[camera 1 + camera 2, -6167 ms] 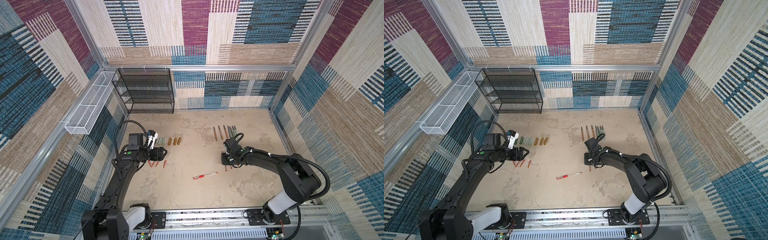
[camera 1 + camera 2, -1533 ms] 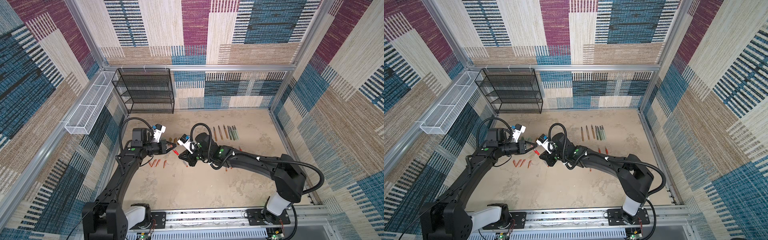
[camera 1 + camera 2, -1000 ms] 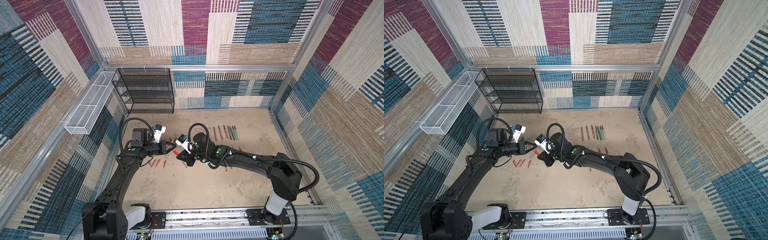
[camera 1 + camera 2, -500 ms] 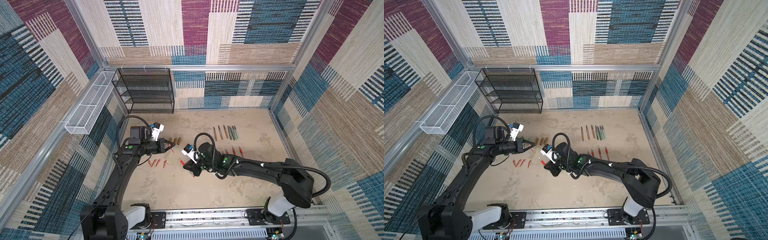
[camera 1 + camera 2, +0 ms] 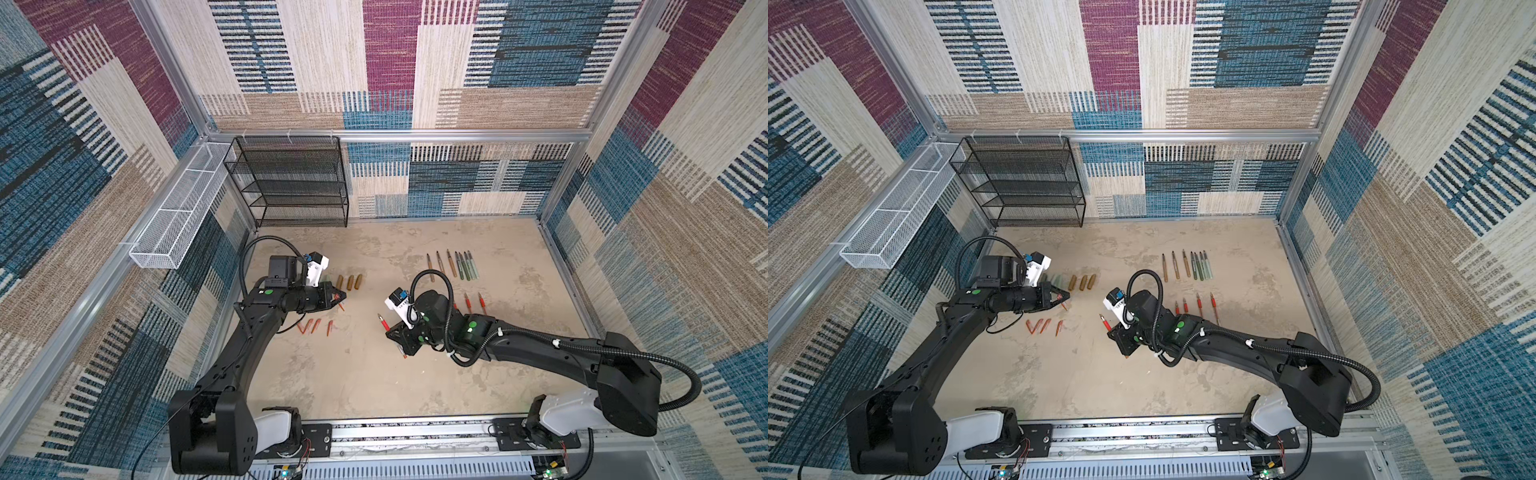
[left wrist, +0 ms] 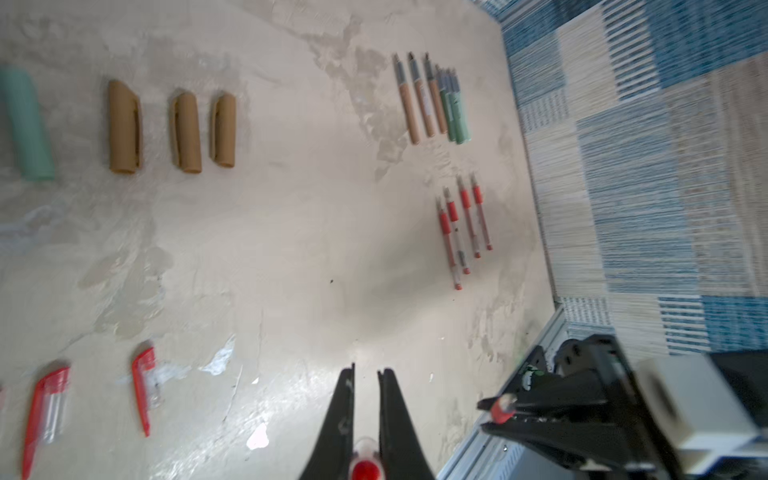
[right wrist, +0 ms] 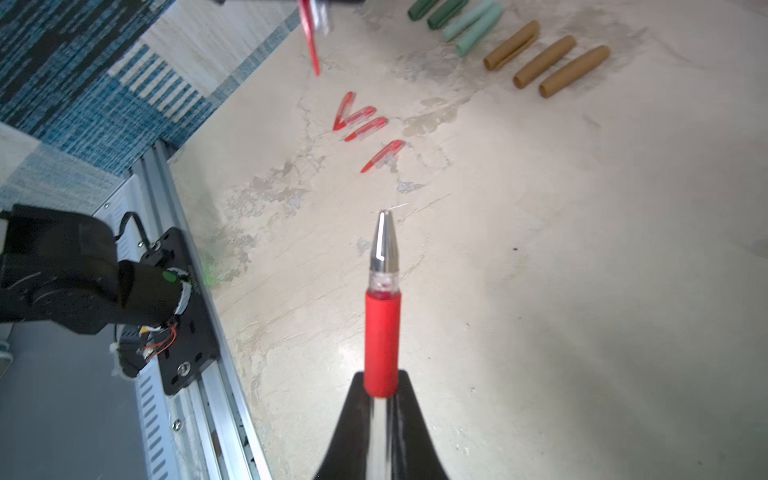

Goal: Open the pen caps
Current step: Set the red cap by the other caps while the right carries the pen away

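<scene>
Red cap [image 7: 310, 37] pinched in the left claw [image 5: 341, 296] hangs above the tabletop [image 5: 365, 374] in front of the rack [image 5: 291, 183], near four loose red caps [image 5: 316, 325], while the right claw [image 7: 382, 382], farther from the rack, grips an uncapped red pen [image 7: 382, 324], silver tip pointing clear of the claw.

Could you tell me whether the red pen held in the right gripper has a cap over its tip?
No, in the right wrist view the red pen in the right gripper shows a bare silver tip.
</scene>
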